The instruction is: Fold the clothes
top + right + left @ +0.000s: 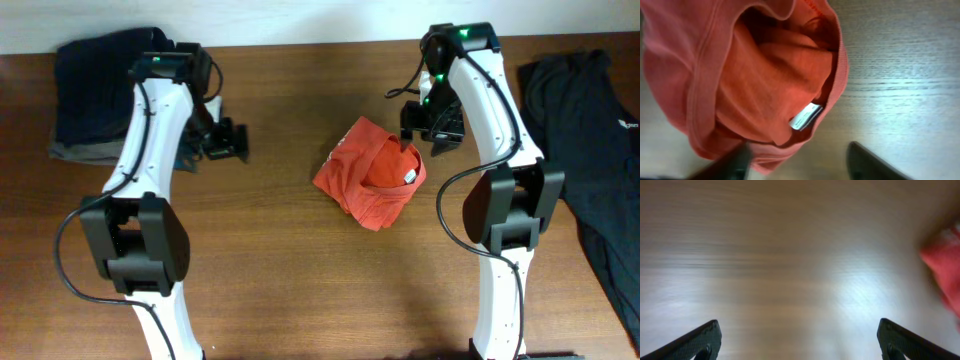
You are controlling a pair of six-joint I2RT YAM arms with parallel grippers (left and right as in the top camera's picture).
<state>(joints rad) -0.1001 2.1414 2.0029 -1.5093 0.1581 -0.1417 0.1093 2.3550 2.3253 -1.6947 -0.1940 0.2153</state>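
Observation:
The clothes, one orange-red T-shirt [370, 172], lie crumpled in a heap at the middle of the table, the white neck tag [411, 176] showing on the right side. My right gripper [410, 138] hovers at the heap's far right edge. In the right wrist view its jaws stand apart over the shirt [740, 75]: the left finger [730, 162] is blurred above the cloth, the right finger [870, 165] is over bare wood, and the tag [806, 116] lies just ahead. Nothing is pinched. My left gripper [238, 142] is wide open over bare table, well left of the shirt [945, 265].
A black garment [590, 130] is spread along the table's right side, close behind the right arm. Folded navy and grey garments [95, 85] are stacked at the back left corner, beside the left arm.

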